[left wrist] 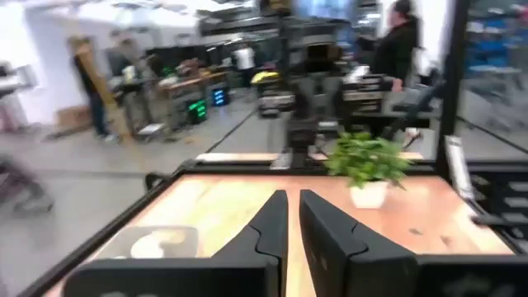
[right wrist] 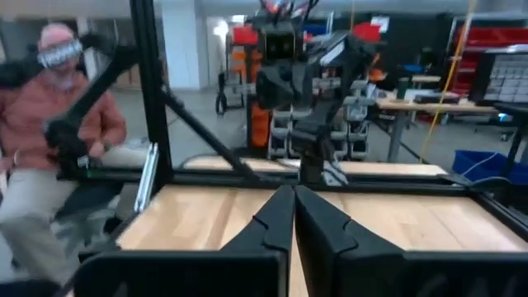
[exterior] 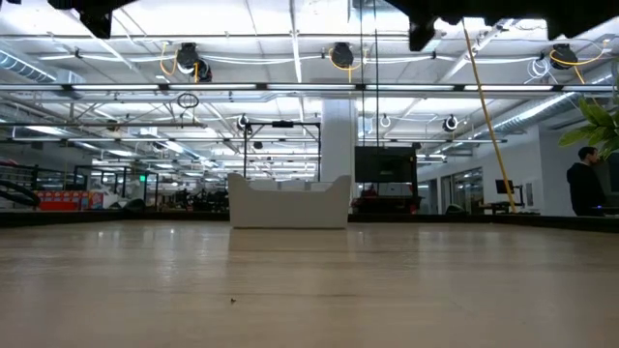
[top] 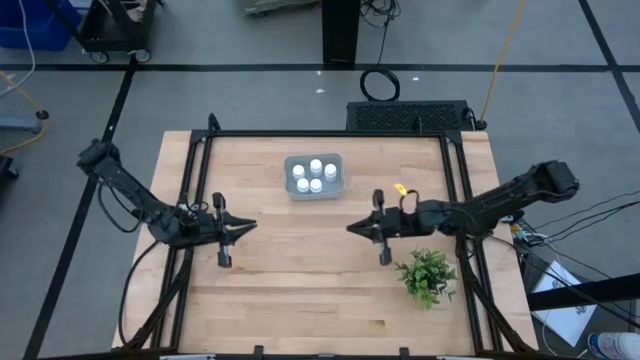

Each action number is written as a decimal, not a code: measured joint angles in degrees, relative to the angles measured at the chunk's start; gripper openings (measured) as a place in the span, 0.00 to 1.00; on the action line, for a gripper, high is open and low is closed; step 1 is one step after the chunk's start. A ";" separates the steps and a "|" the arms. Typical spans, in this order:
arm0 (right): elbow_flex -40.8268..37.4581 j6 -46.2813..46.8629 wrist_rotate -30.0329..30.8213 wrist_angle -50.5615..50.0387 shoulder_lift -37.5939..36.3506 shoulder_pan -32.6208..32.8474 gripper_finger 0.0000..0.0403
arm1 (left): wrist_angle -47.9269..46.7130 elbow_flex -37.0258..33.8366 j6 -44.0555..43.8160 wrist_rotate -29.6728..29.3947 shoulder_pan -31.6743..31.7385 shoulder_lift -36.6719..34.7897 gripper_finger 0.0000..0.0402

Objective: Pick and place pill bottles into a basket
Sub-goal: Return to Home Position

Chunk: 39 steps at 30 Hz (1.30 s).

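The pale grey-blue basket (top: 314,176) sits on the table's far middle. Several white pill bottles (top: 309,178) stand upright inside it. The basket also shows in the low view (exterior: 288,201) and blurred in the left wrist view (left wrist: 157,241). My left gripper (top: 252,226) hovers over the left middle of the table, shut and empty, pointing toward the right edge. My right gripper (top: 350,228) hovers over the right middle, shut and empty, pointing toward the left edge. Both are nearer than the basket and clear of it.
A small green plant in a white pot (top: 428,275) stands at the near right, close to my right arm; it also shows in the left wrist view (left wrist: 367,161). A dark frame (top: 190,200) runs round the table. People show in the room beyond.
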 joint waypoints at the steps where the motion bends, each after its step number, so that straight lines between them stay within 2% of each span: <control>1: -1.30 0.35 0.56 0.96 -1.05 0.30 0.02 | -0.30 0.00 -1.40 -0.98 0.24 0.00 0.11; 6: -7.33 1.58 3.10 0.67 -5.34 2.08 0.02 | -7.64 0.02 -3.73 2.79 0.92 0.13 0.14; 10: -10.47 1.18 2.71 0.76 -7.20 4.05 0.02 | -12.30 0.02 -9.14 2.07 1.79 0.13 0.14; 14: -12.77 0.37 1.94 -3.27 -9.19 5.35 0.02 | -13.51 -0.32 -9.40 8.13 1.94 0.97 0.14; 17: -14.47 1.34 -1.78 -6.65 -10.82 5.38 0.02 | -13.56 -1.60 -8.67 11.11 1.94 2.43 0.14; 24: -21.16 5.84 -2.52 -4.01 -11.61 5.39 0.03 | -5.28 -7.88 -7.44 11.23 2.46 3.31 0.14; 30: -24.99 4.50 -6.10 -1.24 -11.74 6.10 0.03 | 0.62 -13.61 -7.47 15.06 5.16 2.97 0.14; 33: -27.31 3.75 -8.02 0.51 -11.72 6.14 0.03 | 5.96 -15.45 -5.94 19.62 8.46 3.02 0.14; 39: -32.38 2.83 -8.18 9.03 -11.70 5.24 0.03 | 8.82 -19.15 -6.40 27.26 16.02 2.99 0.14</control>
